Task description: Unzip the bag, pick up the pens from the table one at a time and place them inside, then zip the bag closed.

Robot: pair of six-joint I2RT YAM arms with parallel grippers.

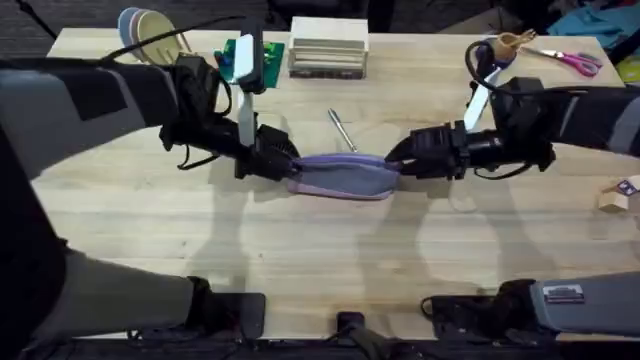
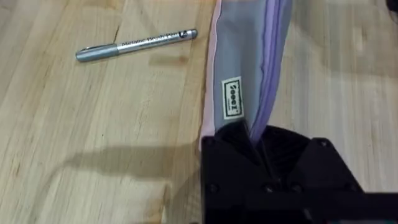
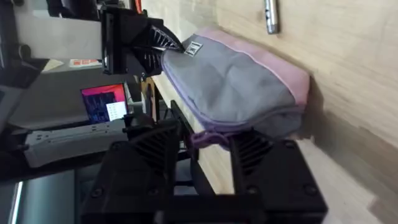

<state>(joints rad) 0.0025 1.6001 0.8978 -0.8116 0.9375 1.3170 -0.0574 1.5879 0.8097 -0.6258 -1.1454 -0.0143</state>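
One lavender-and-grey bag lies lengthwise across the middle of the table, stretched between the two arms. Its grey face carries a small white label near the left end, a pink edge runs along one long side, and a purple zipper band runs along the other. The left gripper is clamped on the bag's left end; in the left wrist view the fabric runs straight down into the black fingers, which pinch it just below the label. The right gripper sits at the opposite end, and in the right wrist view its two ribbed fingers stand a little apart on either side of the purple zipper edge, the cloth lying between them; whether they truly press it cannot be told. A silvery-grey pen lies on the bare wood just behind the bag, apart from it and angled slightly. Farther back, a cream box stands near the table's far edge with a green item beside it, some round plates at the far left, and pink-handled scissors at the far right corner.
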